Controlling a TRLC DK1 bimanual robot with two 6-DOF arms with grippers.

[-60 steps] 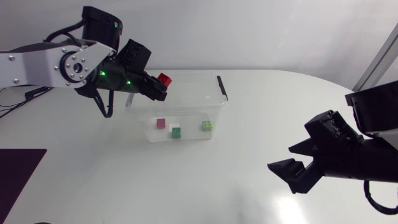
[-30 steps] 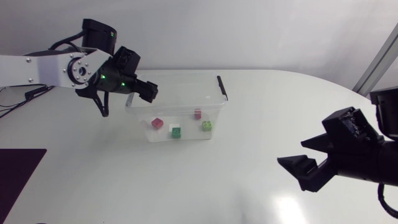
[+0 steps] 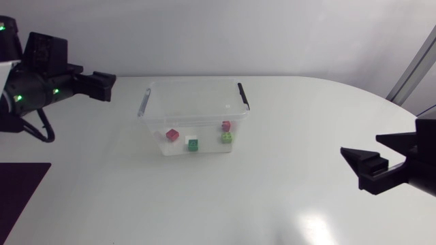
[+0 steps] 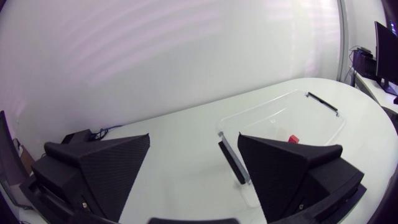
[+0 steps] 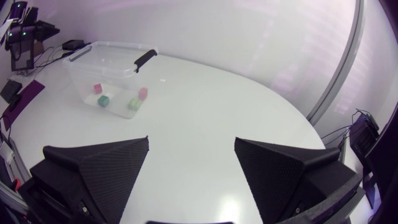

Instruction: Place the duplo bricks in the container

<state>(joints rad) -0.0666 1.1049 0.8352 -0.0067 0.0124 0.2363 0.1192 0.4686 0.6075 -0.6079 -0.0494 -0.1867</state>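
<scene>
Both arms are back at the worktop's side edges; left gripper (image 3: 102, 85) and right gripper (image 3: 361, 169) empty, fingers apart. All visible duplo bricks (image 3: 172, 134) sit inside the container (image 3: 194, 87), far-middle; I judge the task likely done.

Open-topped container (image 3: 194, 83), handles (image 3: 242, 96) at both ends

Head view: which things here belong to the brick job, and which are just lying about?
Job: clear container; inside it, red brick, pink-red brick, dark green brick, light green brick; left gripper and right gripper, both open and empty.
Lying about: dark flat mat at the table's left edge.
</scene>
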